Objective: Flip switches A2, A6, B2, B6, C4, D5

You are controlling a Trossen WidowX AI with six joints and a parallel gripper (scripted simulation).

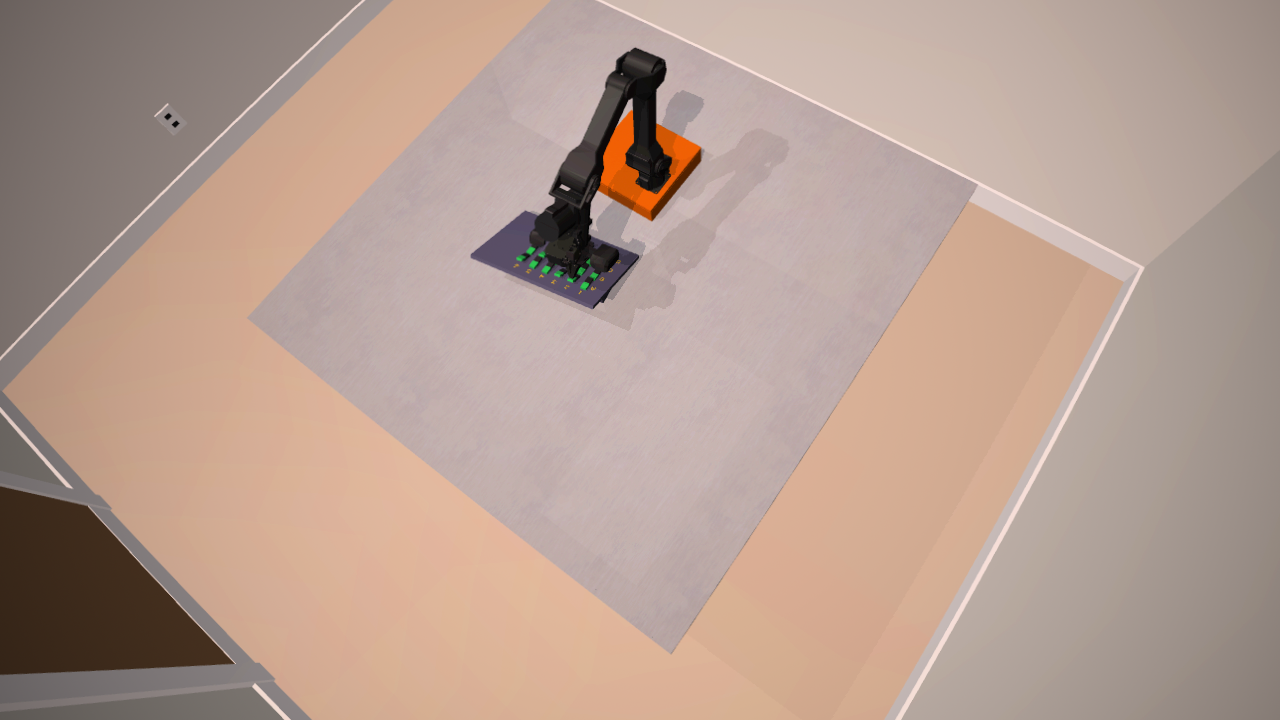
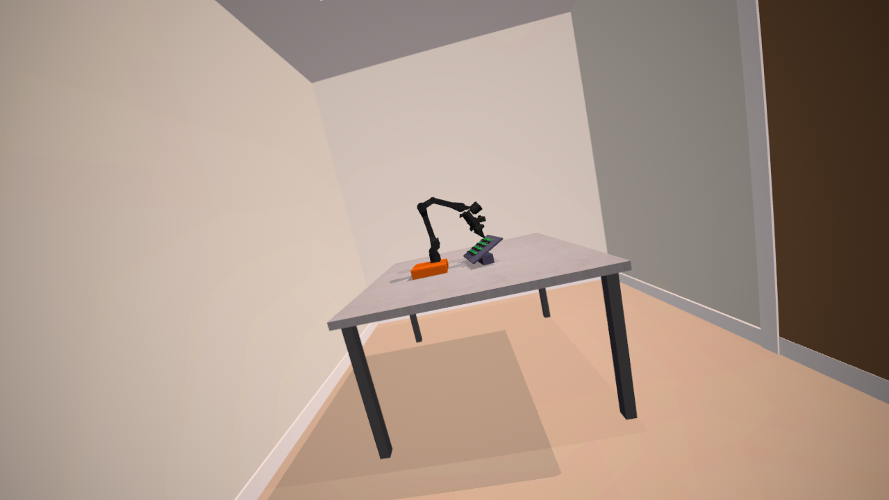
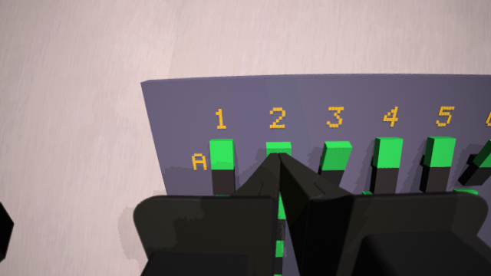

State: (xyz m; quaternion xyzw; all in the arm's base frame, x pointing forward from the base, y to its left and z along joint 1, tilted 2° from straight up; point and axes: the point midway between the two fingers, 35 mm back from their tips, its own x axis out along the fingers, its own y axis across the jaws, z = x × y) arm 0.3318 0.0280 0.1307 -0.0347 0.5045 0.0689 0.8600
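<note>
The gripper [image 3: 279, 154] is pinched shut with nothing between its fingers, the tips meeting at the green end of switch A2 [image 3: 278, 148] in the far row of the panel [image 3: 180, 111]. A1 [image 3: 222, 154] and A3 [image 3: 336, 155] stand just beside it. The panel sits tilted on the table [image 2: 546, 261], near the orange base [image 2: 428, 269].

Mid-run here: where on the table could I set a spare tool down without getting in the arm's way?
Most of the grey table beyond the purple switch panel shows bare, toward its far edges. It is crowded between the panel and the orange base block, where the shut black gripper sits at switch A2.
</note>
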